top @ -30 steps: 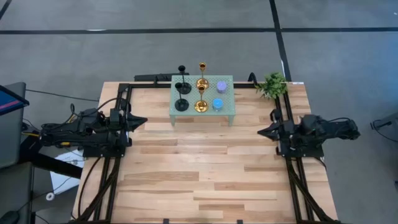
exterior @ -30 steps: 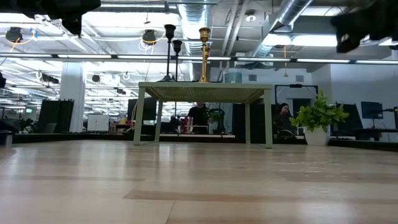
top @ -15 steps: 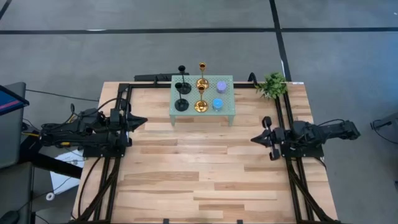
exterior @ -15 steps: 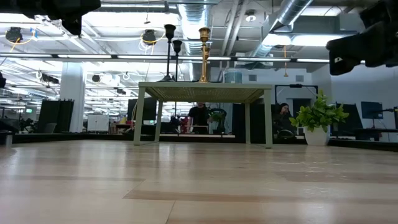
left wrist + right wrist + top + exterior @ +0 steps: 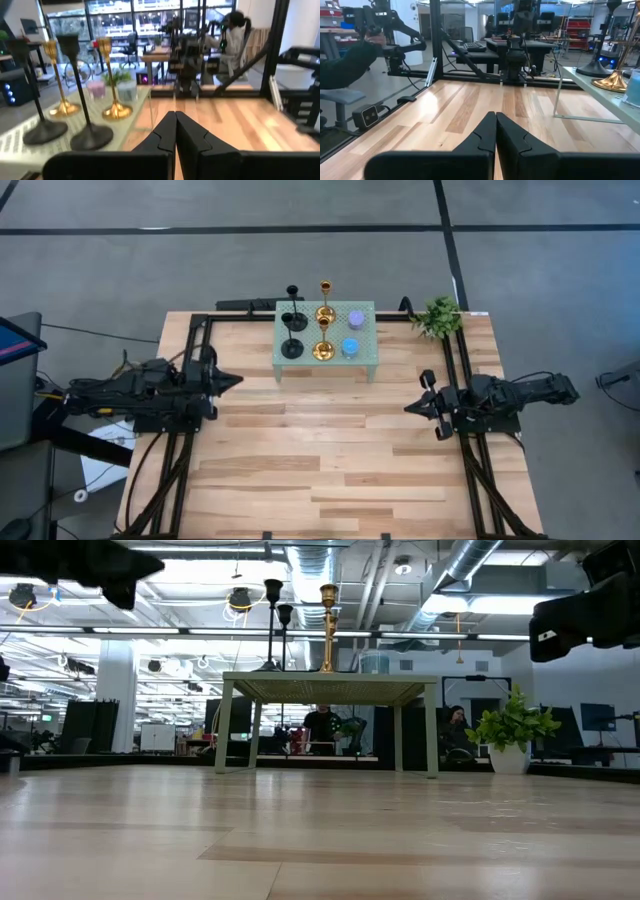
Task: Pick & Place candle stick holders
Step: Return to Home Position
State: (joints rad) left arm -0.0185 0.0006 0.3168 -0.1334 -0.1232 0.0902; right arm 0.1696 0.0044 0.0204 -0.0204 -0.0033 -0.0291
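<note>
The candle stick holders stand on the pale green perforated stand (image 5: 325,335) at the table's far middle: two black (image 5: 292,320) (image 5: 291,348), two gold (image 5: 324,312) (image 5: 322,350), a squat purple (image 5: 356,317) and a squat blue (image 5: 351,347) cylinder. The left wrist view shows the black (image 5: 90,135) and gold (image 5: 116,110) ones resting on their round bases. My left gripper (image 5: 235,381) is shut and empty, left of the stand (image 5: 175,117). My right gripper (image 5: 410,407) is shut and empty, right of and nearer than the stand (image 5: 495,117).
A small green leafy plant (image 5: 437,317) stands at the far right corner, right of the stand. Bare wooden table (image 5: 320,460) lies between and in front of the two arms. Black frame rails (image 5: 190,470) run along the table's left and right sides.
My right gripper has moved toward the table's near edge and a little left, coming lower and turning about its wrist. My left gripper has come slightly lower. Both stay shut. The holders have not moved.
</note>
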